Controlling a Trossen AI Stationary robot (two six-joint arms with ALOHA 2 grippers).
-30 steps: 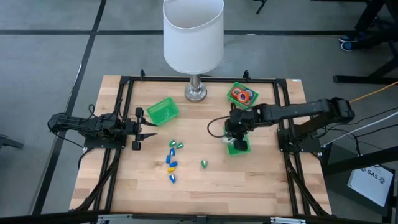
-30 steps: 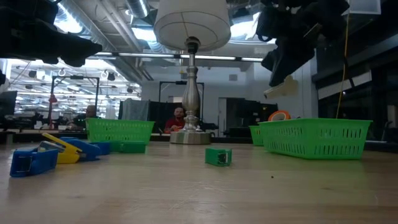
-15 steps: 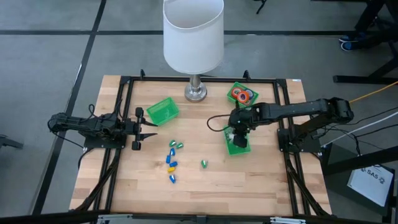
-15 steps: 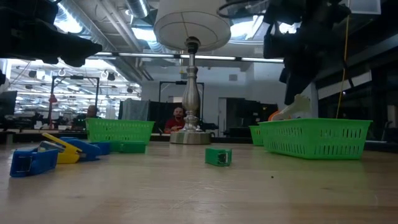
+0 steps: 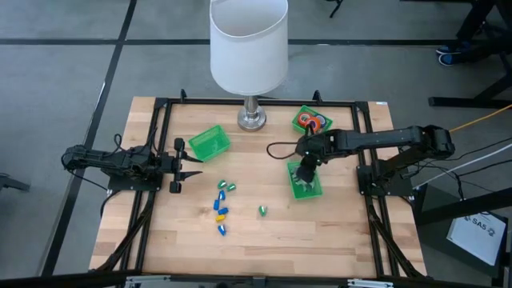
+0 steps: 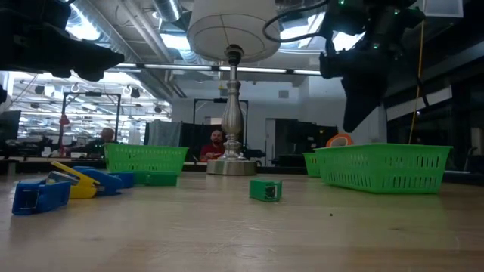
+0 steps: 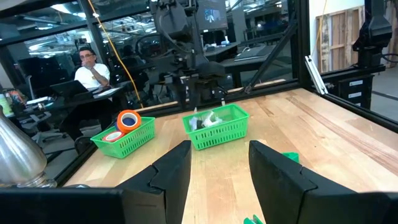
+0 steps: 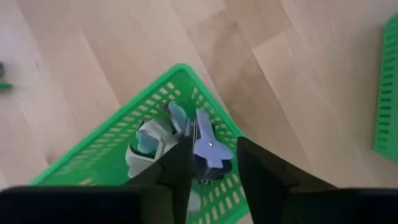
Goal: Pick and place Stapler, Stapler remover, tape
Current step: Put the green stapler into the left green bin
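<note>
your right gripper hung spread and empty over the near bin, silvery removers inside. tape sat in the far bin. the staplers remained mid-table; left gripper waited apart, spread.

Overhead light is hitting the table pretty evenly, so shadows are staying soft and short. From table height the ceiling strip lights are glaring hard and turning the arms into flat black silhouettes, while the near wood is going blurry. The right wrist picture is looking smeared, with its green bin out of focus
</note>
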